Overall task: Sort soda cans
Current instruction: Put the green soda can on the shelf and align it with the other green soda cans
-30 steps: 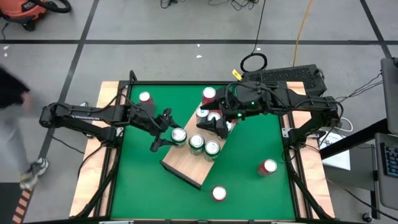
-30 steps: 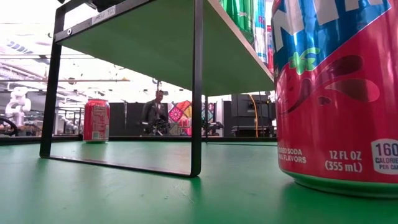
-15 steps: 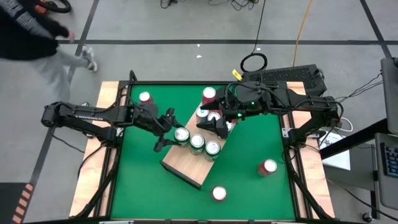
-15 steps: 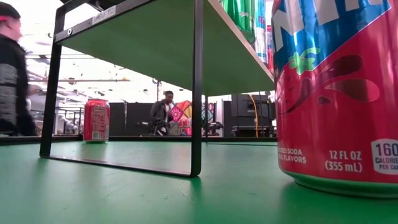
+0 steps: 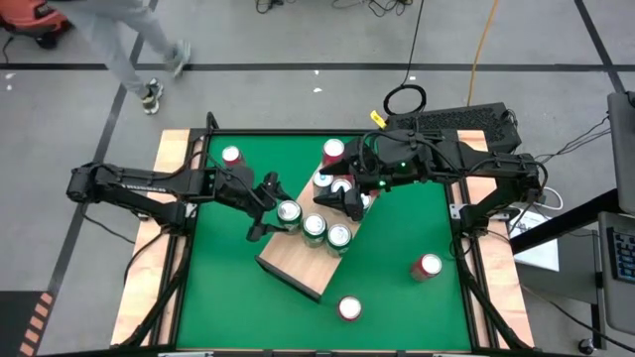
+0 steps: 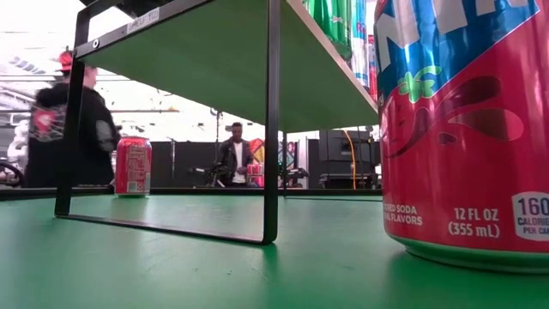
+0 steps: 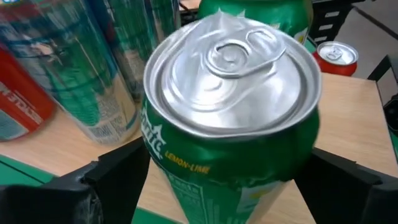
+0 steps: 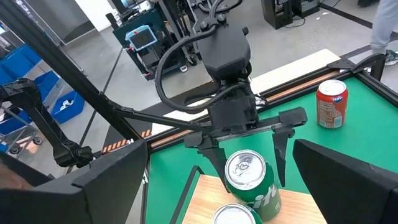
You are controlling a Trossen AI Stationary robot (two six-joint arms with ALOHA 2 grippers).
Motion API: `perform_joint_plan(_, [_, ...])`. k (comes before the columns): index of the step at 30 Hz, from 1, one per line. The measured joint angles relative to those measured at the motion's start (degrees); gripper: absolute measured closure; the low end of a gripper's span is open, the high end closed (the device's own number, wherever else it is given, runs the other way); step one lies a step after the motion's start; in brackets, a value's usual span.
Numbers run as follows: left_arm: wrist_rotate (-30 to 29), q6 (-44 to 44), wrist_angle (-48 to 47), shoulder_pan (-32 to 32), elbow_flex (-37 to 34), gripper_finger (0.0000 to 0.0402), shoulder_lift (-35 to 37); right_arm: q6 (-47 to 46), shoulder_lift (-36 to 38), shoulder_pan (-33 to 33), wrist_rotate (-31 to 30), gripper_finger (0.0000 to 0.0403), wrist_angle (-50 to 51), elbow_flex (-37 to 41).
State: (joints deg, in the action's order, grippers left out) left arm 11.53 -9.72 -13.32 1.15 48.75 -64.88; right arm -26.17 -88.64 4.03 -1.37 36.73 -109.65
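Left end effector (image 5: 270,208) straddling green can (image 5: 289,212), unclamped

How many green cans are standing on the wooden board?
3 green cans, in a row on the wooden board: one between the open fingers of the left gripper, one in the middle, one at the far end. The right arm may hide more.

A glossy green metal soda can (image 7: 233,118) with a smooth brushed silver top is standing on a matt light wooden board (image 5: 298,260), which is raised on black metal legs above the matt green cloth-like table surface (image 5: 397,297).
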Motion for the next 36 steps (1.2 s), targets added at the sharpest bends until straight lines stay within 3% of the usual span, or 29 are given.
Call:
perform_joint_plan(16, [-3.7,2.3,-6.0,-0.2,0.1,0.0031,5.0,-2.3,0.0,0.2,-0.2,0.0009,0.2,0.0])
perform_joint_plan(25, [-4.8,13.9,-17.9,-0.8,0.1,0.0034,7.8,-8.9,0.0,2.1,2.8,0.001,4.4,-1.1])
perform_joint_plan(30, [-4.6,17.1,-19.1,-3.8,0.1,0.0052,8.0,-11.4,0.2,6.2,2.3,0.001,12.6,-3.2])
perform_joint_plan(36, [-4.8,21.4,-18.4,-7.0,0.1,0.0096,8.0,-14.1,0.2,12.0,-4.0,0.001,15.1,-4.2])
